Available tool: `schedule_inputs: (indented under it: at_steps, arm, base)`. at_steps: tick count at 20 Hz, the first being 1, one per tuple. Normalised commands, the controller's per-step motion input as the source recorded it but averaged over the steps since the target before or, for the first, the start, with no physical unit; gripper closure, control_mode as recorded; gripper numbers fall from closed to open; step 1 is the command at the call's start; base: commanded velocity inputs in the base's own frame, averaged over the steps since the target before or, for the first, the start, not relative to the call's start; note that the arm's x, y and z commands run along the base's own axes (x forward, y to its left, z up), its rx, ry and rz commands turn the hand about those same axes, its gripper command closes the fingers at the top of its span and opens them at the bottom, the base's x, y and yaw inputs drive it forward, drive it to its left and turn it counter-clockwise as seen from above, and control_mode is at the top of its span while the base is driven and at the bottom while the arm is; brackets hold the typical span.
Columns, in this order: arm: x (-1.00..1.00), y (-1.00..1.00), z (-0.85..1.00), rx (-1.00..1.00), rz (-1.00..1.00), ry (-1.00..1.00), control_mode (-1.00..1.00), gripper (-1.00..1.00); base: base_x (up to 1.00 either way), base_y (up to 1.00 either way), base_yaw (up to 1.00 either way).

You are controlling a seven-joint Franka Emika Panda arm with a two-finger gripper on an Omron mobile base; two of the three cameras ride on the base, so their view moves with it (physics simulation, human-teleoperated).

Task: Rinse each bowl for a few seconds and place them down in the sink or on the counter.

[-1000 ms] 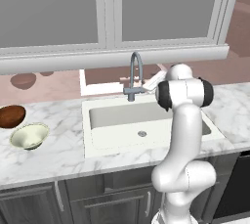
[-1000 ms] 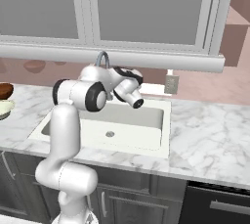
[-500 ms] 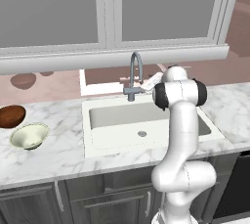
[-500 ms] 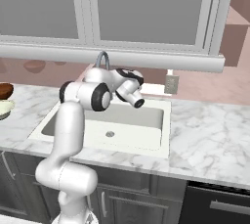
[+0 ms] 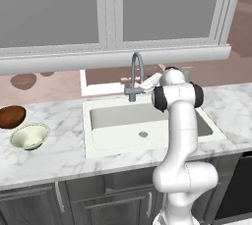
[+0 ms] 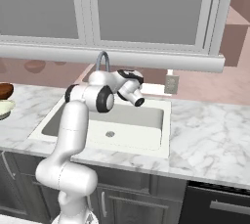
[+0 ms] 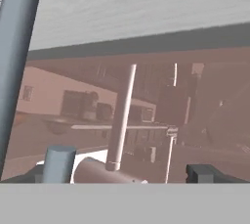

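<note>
Jaws parted and empty: gripper [image 7: 124, 171] with dark fingertips [image 7: 207, 173] facing the shiny backsplash, the faucet's reflection showing as a slim rod between them. Faucet [image 5: 136, 75] just beside. Bowls well off left of the jaws on counter [image 5: 54, 157]: brown bowl [image 5: 12, 116], cream bowl [image 5: 29, 136]; sink [image 5: 143, 124] below.

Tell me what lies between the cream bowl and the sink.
Only bare marble counter separates the cream bowl from the sink, as the left base view shows; the brown bowl sits behind the cream one.
</note>
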Motion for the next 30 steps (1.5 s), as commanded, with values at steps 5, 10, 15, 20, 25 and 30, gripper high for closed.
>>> schedule_inputs:
  at_steps: [5, 10, 15, 20, 25, 30]
  arm:
    - [0.35, 0.0, -0.22, 0.04, 0.0, 0.02, -1.0, -1.0]
    - [0.29, -0.04, -0.18, 0.03, 0.0, 0.02, -1.0, -1.0]
    - [0.21, -0.07, -0.19, 0.02, 0.0, 0.02, -1.0, -1.0]
    - [0.05, -0.06, -0.33, 0.0, -0.03, 0.04, -1.0, 1.0]
    - [0.0, -0.22, -0.41, 0.0, -0.02, 0.02, -1.0, 1.0]
    - [0.0, -0.27, -0.54, 0.0, -0.02, 0.0, -1.0, 1.0]
  base:
    - [0.0, 0.0, 0.0]
    - [0.0, 0.0, 0.0]
    - [0.0, 0.0, 0.0]
    - [0.0, 0.0, 0.0]
    - [0.0, 0.0, 0.0]
    - [0.0, 0.0, 0.0]
